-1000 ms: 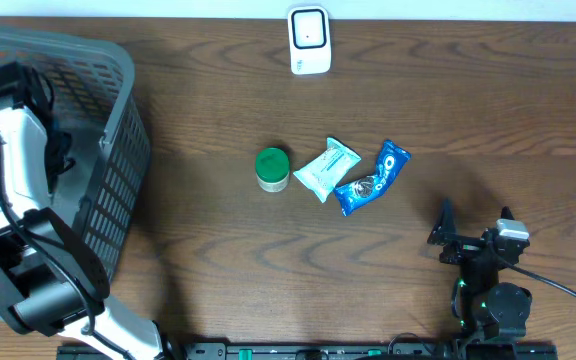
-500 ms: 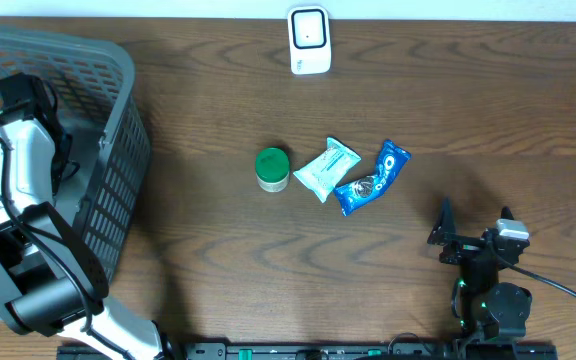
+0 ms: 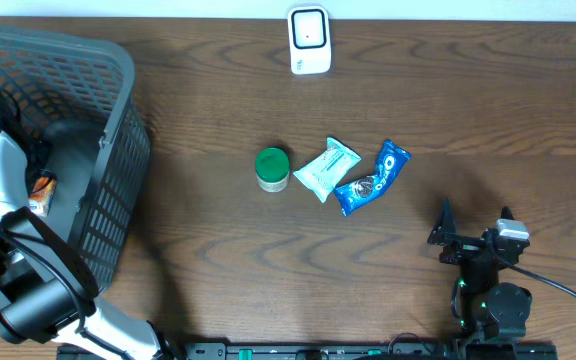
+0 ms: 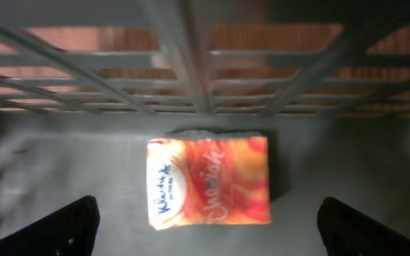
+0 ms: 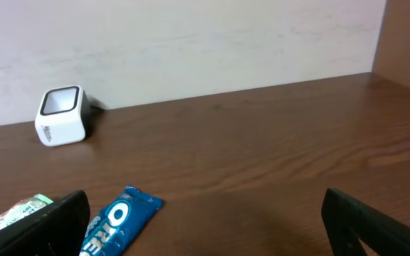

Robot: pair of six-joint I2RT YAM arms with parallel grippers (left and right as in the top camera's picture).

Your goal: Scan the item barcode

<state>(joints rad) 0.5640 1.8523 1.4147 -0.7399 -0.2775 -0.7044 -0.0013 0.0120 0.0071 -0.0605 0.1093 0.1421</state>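
**Item 1 – orange packet** (image 4: pixel 208 181). Orange-red wrapper with a white band at one end; the script lettering is too blurred to read. It lies flat on the floor of the grey basket (image 3: pixel 118 130), close to the slatted wall that fills 12 o'clock in the left wrist view. In the overhead view it sits at 9 o'clock, partly hidden by the left arm.

**Item 2 – left hand** (image 4: pixel 212 238). Inside the basket, above the packet. Fingers spread wide, one at each lower corner of its own view, nothing between them, clear of the packet.

**Item 3 – scanner** (image 3: pixel 309 40). Small white unit at 12 o'clock on the bench (image 3: pixel 218 250), at the far edge, well apart from the basket.

**Item 4 – green-lidded jar** (image 3: pixel 272 168). Upright, near the bench centre.

**Item 5 – pale green packet** (image 3: pixel 325 168). Just beside the jar, at its 3 o'clock, lying askew.

**Item 6 – blue Oreo packet** (image 3: pixel 372 178). At 3 o'clock of the pale green packet; their edges appear to meet.

**Item 7 – right hand** (image 5: pixel 208 227). At 5 o'clock over the bench, raised, fingers wide apart and empty, facing the far edge, right of the scanner.
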